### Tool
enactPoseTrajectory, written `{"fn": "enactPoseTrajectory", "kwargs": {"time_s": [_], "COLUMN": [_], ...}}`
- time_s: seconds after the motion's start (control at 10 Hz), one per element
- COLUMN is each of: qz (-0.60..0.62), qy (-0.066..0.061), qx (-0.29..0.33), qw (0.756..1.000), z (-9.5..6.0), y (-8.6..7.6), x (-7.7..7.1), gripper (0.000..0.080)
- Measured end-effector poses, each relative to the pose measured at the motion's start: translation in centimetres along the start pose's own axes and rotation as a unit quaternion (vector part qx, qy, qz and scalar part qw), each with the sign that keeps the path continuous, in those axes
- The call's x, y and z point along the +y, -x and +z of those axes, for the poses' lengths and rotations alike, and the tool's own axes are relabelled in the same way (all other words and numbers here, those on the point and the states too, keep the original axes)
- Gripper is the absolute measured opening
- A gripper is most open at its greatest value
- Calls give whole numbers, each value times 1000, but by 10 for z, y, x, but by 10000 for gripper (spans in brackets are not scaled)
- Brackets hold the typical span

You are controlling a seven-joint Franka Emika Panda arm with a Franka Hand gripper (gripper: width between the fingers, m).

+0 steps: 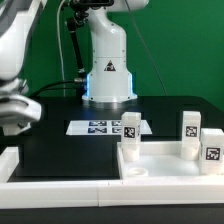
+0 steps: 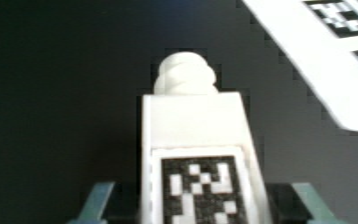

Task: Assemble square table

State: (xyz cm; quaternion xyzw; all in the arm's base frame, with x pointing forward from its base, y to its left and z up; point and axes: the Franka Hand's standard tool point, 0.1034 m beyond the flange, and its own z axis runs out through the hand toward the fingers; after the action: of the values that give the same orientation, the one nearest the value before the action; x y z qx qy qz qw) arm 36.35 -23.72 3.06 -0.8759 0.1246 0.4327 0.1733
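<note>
In the wrist view the hand [image 2: 201, 205] straddles a white leg [image 2: 194, 140]. One finger [image 2: 101, 200] stands on each side of the leg's tagged face. A thin dark gap shows between each finger and the leg, but the hand grips it. The leg's rounded peg end points away from the hand, over the black tabletop [image 2: 51, 90]. The marker board [image 2: 327, 40] lies near, beyond the peg end and off to one side.

In the exterior view the arm [image 1: 15, 80] is a blur at the exterior view's left, and the straddled leg is only partly visible there. The square panel [image 1: 160, 165] lies at the exterior view's lower right. Three tagged legs stand upright on it: one [image 1: 130, 128] at its far-left corner, and two [image 1: 190, 130] [image 1: 212, 145] close together on its right side.
</note>
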Motion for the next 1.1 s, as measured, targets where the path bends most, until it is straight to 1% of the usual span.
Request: {"fn": "enactPoseTrajectory", "kwargs": {"time_s": [0.1, 0.2, 0.3, 0.4, 0.5, 0.7, 0.8, 0.9, 1.0, 1.1], "qz": [-12, -4, -14, -14, -13, -19, -39, -47, -50, -61], "qy": [6, 9, 19, 20, 26, 38, 56, 62, 74, 88], "qx": [7, 4, 16, 25, 53, 116, 164, 207, 244, 277], "qw": [1000, 1000, 1000, 999, 998, 992, 984, 975, 966, 955], "z": [-19, -36, -48, -49, -51, -58, -76, -91, -110, -127], "y": [8, 21, 24, 23, 15, 12, 9, 13, 14, 16], "x": [-23, -52, -65, -61, -56, -60, -79, -113, -151, -185], "gripper": [285, 285, 285, 285, 285, 285, 285, 285, 285, 285]}}
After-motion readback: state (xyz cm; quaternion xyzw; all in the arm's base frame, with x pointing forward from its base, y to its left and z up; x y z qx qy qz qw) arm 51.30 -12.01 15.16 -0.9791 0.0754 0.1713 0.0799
